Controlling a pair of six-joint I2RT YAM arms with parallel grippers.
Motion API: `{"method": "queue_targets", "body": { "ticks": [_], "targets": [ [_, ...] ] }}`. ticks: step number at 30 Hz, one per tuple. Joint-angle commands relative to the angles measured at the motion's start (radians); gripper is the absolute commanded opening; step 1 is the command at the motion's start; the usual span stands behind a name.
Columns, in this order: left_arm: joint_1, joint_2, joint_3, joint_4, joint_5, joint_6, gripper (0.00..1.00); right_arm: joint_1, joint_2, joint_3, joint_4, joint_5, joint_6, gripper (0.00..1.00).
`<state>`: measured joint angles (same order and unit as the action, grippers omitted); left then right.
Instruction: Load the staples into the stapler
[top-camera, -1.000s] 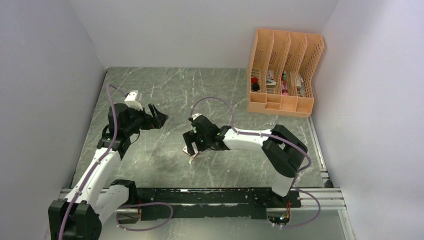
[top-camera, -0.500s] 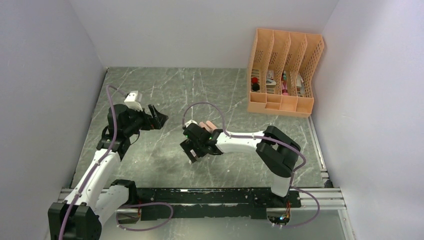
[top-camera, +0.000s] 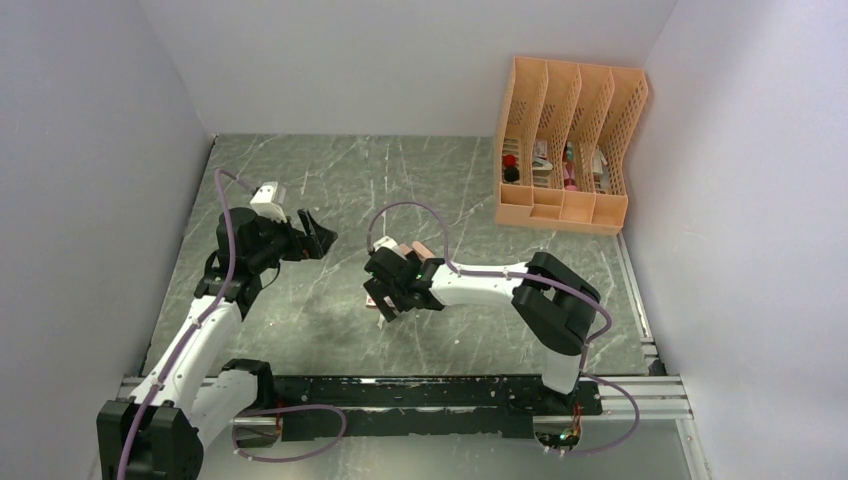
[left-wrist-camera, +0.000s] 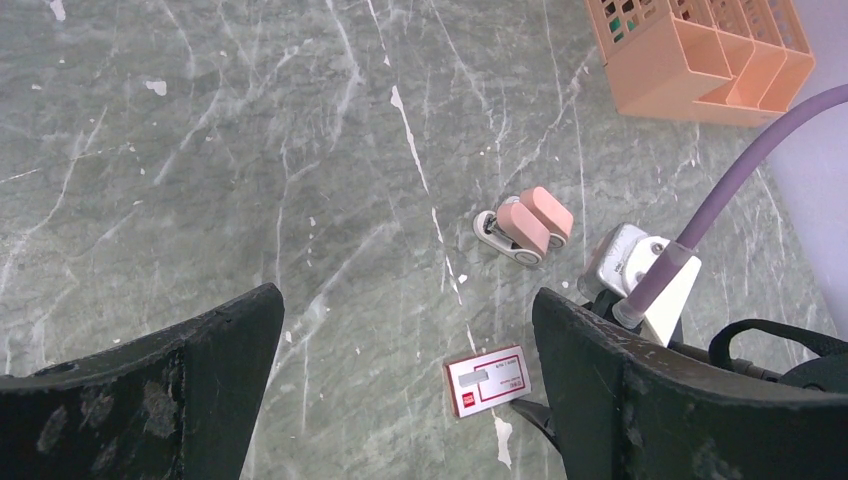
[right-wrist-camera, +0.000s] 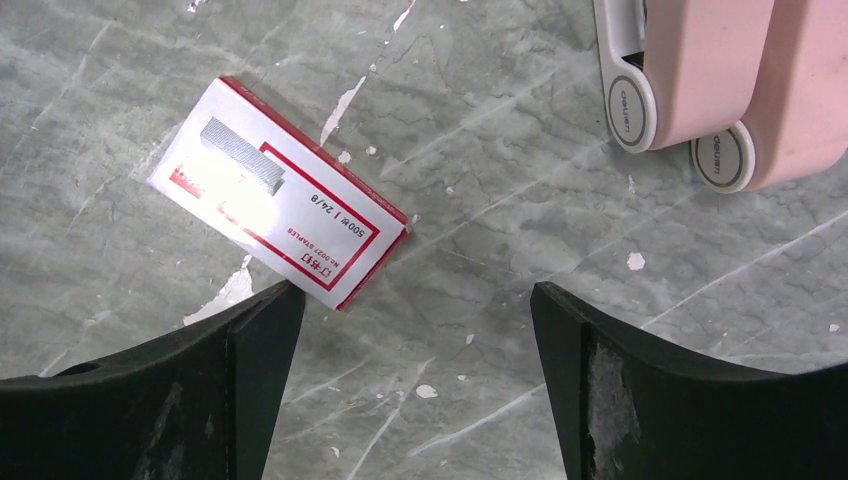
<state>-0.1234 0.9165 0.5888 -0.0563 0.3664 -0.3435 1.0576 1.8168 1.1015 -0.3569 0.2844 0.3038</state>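
Note:
The staples are in a small red-and-white box (right-wrist-camera: 277, 190) that lies flat on the table, closed, with one corner just in front of my right gripper's left finger (right-wrist-camera: 240, 370). Two salmon-pink mini staplers (right-wrist-camera: 690, 70) lie side by side beyond it. My right gripper (right-wrist-camera: 415, 370) hovers open over bare table beside the box (top-camera: 373, 300), holding nothing. My left gripper (left-wrist-camera: 410, 390) is open and empty, raised well to the left (top-camera: 315, 238). From it I see the box (left-wrist-camera: 489, 379) and the staplers (left-wrist-camera: 525, 224).
An orange slotted desk organizer (top-camera: 567, 145) with small items stands at the back right, near the wall. White walls close in the table on three sides. The right arm's purple cable (left-wrist-camera: 740, 190) arcs above the staplers.
My right gripper has shifted and turned a little, which uncovers the staplers behind it. It stays open. The left arm has not moved.

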Motion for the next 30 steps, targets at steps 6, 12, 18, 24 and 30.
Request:
{"method": "queue_targets", "body": {
  "ticks": [6, 12, 18, 24, 30],
  "targets": [
    [-0.007, -0.003, 0.006, 0.005, 0.0, 0.026, 1.0, -0.022, 0.04, 0.012, -0.052, 0.038, 0.063, 0.9],
    [-0.007, -0.011, 0.006, 0.005, -0.009, 0.038, 1.0, -0.048, 0.024, -0.007, -0.049, 0.01, 0.088, 0.9],
    [-0.007, -0.013, 0.002, 0.015, -0.011, 0.073, 1.0, -0.059, -0.009, -0.047, 0.003, -0.067, 0.079, 0.9],
    [-0.008, 0.0, -0.03, 0.087, 0.082, 0.099, 1.0, -0.088, -0.152, -0.152, 0.104, -0.164, 0.09, 0.9],
    [-0.024, 0.025, -0.045, 0.059, 0.129, 0.112, 0.95, -0.246, -0.308, -0.286, 0.207, -0.277, 0.156, 0.9]
  ]
}}
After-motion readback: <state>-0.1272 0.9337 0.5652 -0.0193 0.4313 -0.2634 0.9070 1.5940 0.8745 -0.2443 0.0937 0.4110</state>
